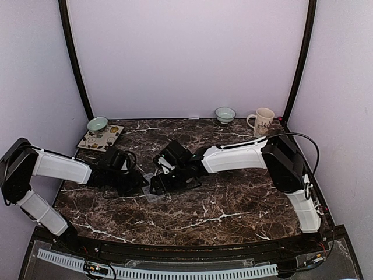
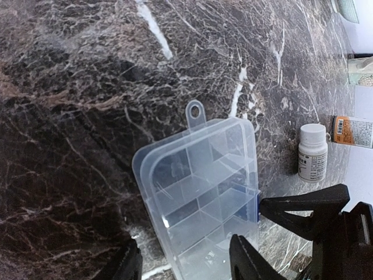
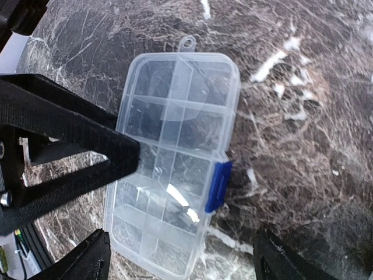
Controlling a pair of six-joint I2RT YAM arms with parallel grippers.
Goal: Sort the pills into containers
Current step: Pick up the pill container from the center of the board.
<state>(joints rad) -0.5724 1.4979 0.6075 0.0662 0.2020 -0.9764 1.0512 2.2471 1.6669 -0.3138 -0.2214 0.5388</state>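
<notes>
Box (image 3: 175,169): lies flat on the surface (image 3: 303,116) where the two arms meet. Lid down, blue latch (image 3: 218,186) fastened on one long edge, hang tab (image 3: 187,42) at the far end. Compartments look empty. No loose pills visible.

Left fingers (image 2: 245,259): apart, astride the box's near end in their own view. The right wrist view shows one tip meeting the long edge opposite the latch. No two-sided clamp visible, so I read them as not gripping. Judgement: they are placed to brace the box sideways so that it cannot skate on the smooth marble.

Right fingers (image 3: 87,259): wide apart, one to either side of the box's near end, holding nothing. In the left wrist view one tip sits just beside the latch. Judgement: set there to work the latch while the opposite edge is backed up.

White bottle (image 2: 312,151): upright, capped, near the box on its latch side, not touching. Probably the pill supply.

Step in hand: opening the box. Sorting has not begun.

Risk: the box is light plastic and may slide or tip if the latch is pushed before the box is braced.
</notes>
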